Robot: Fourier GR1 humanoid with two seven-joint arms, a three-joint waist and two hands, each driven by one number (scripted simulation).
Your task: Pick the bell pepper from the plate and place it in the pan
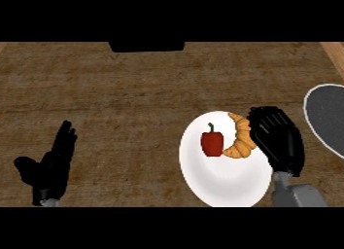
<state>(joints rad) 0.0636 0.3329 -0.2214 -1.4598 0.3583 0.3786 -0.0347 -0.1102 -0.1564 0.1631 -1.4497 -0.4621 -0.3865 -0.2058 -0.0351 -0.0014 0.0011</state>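
Note:
A red bell pepper (212, 142) with a dark stem stands on the white plate (218, 187) at lower centre right. An orange croissant (241, 140) lies beside it on the plate's right part. My right hand (279, 141) hovers over the plate's right edge, fingers straight and pointing away, just right of the croissant and apart from the pepper. The grey pan (336, 121) with a pale rim is cut off by the right edge. My left hand (51, 165) rests open at lower left, fingers up.
The brown wooden counter (117, 92) spreads across the view. A dark object (146, 46) sits at the far top edge. A light wooden strip (340, 56) runs along the upper right corner.

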